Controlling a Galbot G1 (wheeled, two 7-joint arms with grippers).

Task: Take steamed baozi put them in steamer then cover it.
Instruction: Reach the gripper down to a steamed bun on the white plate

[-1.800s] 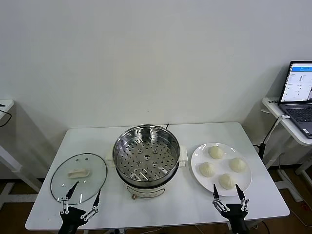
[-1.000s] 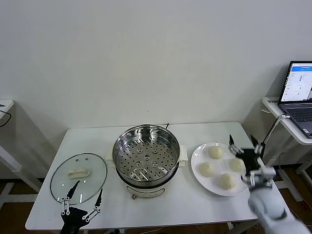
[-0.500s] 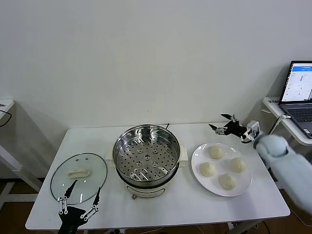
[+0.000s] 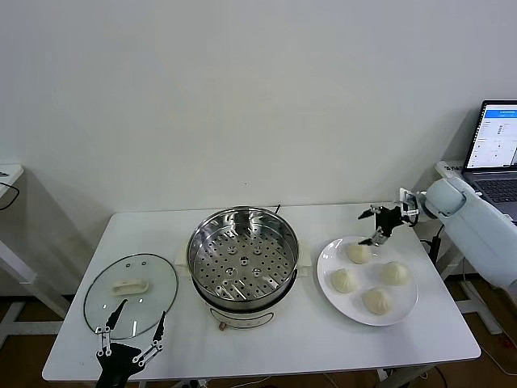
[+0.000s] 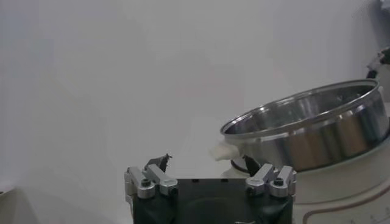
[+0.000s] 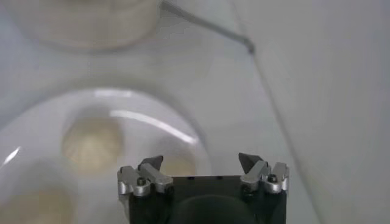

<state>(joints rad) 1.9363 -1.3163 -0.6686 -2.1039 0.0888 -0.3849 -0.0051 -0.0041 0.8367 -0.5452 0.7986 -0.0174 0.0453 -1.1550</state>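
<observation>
The right gripper hovers wide open at the plate's far edge, the far bun just below and nearer, while the left gripper idles open beside the lid.

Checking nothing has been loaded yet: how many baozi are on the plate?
4, all on the plate, none in the steamer: back baozi below the open right claw, right baozi, left baozi, front baozi. None look hidden.
</observation>
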